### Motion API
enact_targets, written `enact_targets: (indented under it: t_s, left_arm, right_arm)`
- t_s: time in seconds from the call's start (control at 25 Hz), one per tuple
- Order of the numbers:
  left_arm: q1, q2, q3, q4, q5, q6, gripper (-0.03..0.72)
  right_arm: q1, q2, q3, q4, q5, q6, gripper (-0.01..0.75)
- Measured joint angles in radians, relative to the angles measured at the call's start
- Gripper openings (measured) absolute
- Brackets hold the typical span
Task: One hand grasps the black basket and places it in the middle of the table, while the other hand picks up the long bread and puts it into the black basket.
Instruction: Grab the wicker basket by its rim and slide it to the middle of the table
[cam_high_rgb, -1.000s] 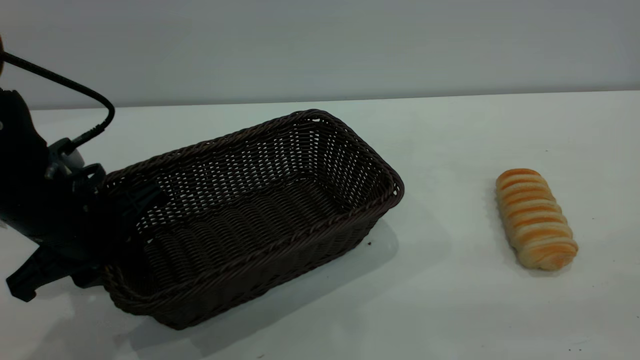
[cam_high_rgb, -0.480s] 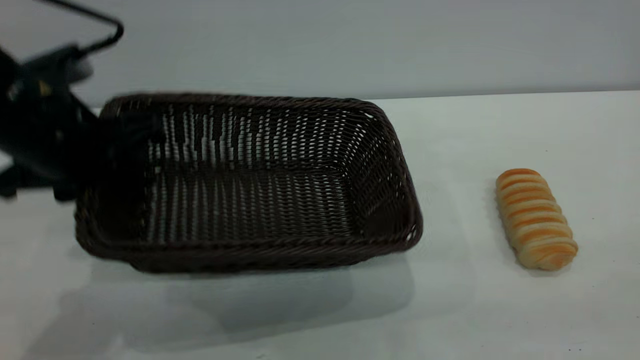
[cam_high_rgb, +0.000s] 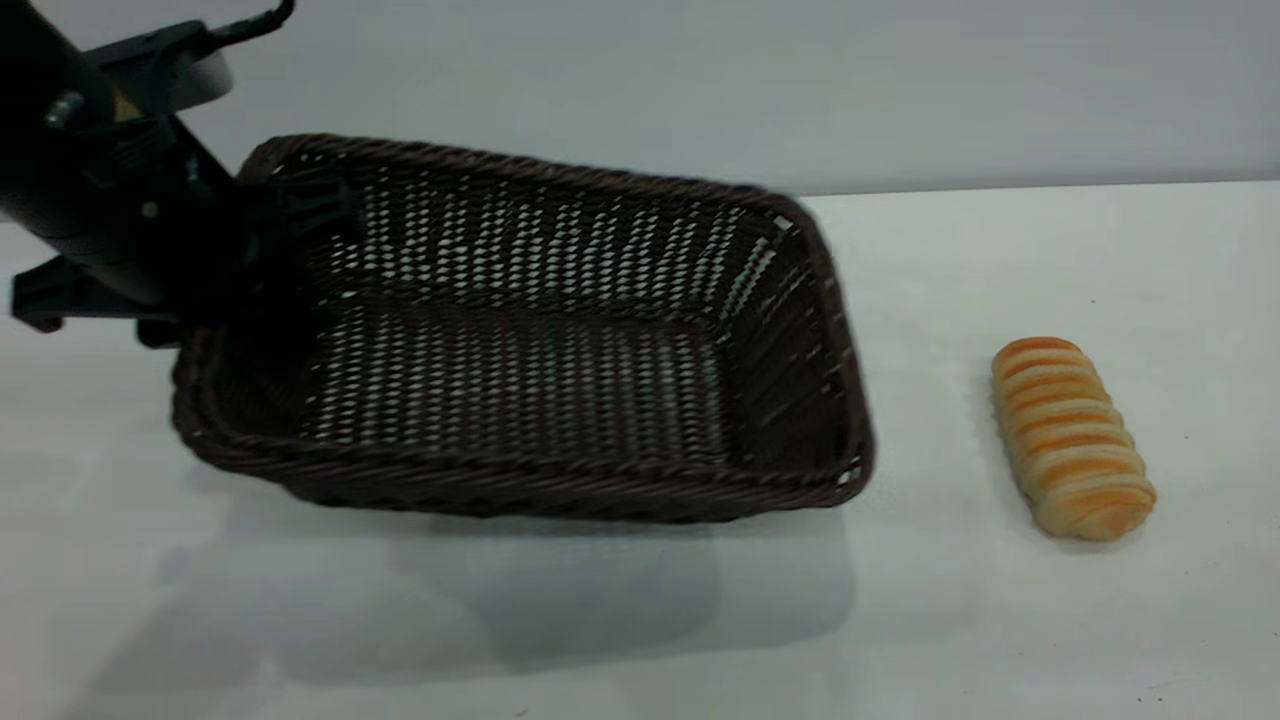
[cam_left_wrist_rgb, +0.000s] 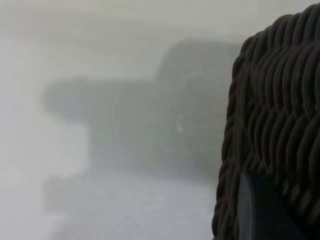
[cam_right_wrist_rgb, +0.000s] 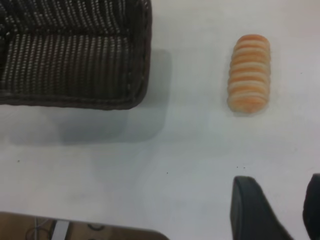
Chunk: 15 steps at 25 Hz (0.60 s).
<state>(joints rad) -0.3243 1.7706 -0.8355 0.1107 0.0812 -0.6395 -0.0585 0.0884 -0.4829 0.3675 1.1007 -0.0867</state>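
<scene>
The black basket (cam_high_rgb: 520, 485) hangs tilted above the white table (cam_high_rgb: 1000, 620), casting a shadow beneath it. My left gripper (cam_high_rgb: 250, 250) is shut on the rim of its left short end. The left wrist view shows the woven rim (cam_left_wrist_rgb: 280, 100) close up, with one finger (cam_left_wrist_rgb: 260, 210) pressed against it. The long bread (cam_high_rgb: 1072, 437), golden with pale stripes, lies on the table to the right of the basket and apart from it. In the right wrist view my right gripper (cam_right_wrist_rgb: 280, 182) stands open above bare table, short of the bread (cam_right_wrist_rgb: 249, 73), with the basket's end (cam_right_wrist_rgb: 75, 97) off to one side.
A plain grey wall runs behind the table. The table's near edge (cam_right_wrist_rgb: 75, 225) shows in the right wrist view, with cables below it. Bare tabletop lies between the basket and the bread and in front of both.
The left arm has lifted the basket off the table, swung it from a slant to nearly level, and carried it up and to the right. The bread has not moved.
</scene>
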Motion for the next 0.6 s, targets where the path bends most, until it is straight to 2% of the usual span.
enact_targets:
  t_s: [0.6]
  left_arm:
    - [-0.045, 0.154, -0.002, -0.006, -0.088, -0.036, 0.225]
  right_arm:
    - [0.000, 0.000, 0.000, 0.002, 0.001, -0.001, 0.243]
